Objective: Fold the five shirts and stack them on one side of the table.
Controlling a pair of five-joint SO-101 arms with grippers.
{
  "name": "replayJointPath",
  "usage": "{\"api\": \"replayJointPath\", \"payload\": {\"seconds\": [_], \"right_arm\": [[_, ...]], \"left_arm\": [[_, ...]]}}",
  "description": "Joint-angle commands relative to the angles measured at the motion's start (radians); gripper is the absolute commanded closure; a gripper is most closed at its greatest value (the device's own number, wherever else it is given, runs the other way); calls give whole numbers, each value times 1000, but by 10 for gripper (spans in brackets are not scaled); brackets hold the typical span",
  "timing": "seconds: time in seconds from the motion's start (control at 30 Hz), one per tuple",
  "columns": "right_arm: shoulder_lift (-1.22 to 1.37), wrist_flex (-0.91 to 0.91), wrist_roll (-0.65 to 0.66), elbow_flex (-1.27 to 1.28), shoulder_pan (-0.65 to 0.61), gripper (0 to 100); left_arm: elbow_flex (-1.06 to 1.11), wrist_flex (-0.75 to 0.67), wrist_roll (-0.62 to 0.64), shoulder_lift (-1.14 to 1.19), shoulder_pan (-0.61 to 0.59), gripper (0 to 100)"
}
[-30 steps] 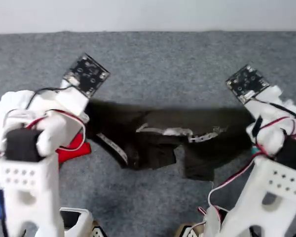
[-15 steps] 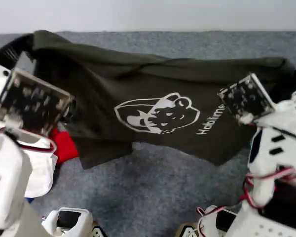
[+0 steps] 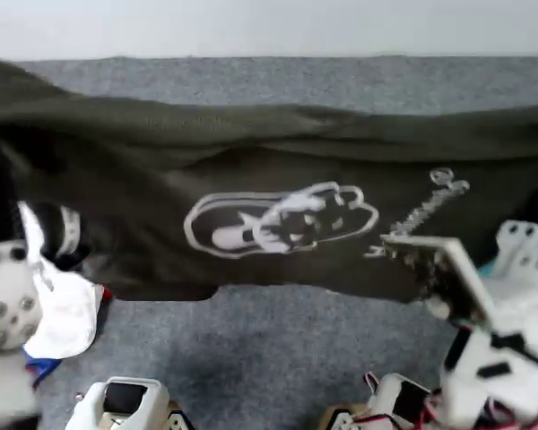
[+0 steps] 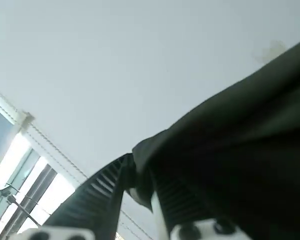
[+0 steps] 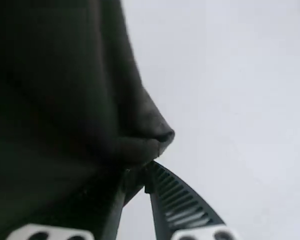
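Within 1 s my 2 pincers raised the shirt (image 3: 278, 224) off the table (image 3: 278, 358); it now hangs stretched left to right above it. My left pincer (image 4: 136, 167) and right pincer (image 5: 140, 167) each pinch an edge, so laying it flat for folding looks next.

One shirt (image 3: 278, 152) above table (image 3: 278, 358); cloth heap (image 3: 67, 313) beneath, left.

Matt dark cloth shirt (image 3: 143, 179), rough grey felt table (image 3: 278, 358), ribbed plastic fingers (image 4: 97, 192).
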Motion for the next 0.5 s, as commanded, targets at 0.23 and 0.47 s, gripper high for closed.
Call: {"api": "replayJointPath", "payload": {"seconds": [0.23, 0.47], "right_arm": [[97, 61, 9, 26, -8, 988], [213, 105, 141, 287, -170, 988]], "left_arm": [[128, 87, -21, 29, -63, 985], [648, 17, -75, 35, -34, 985]]}}
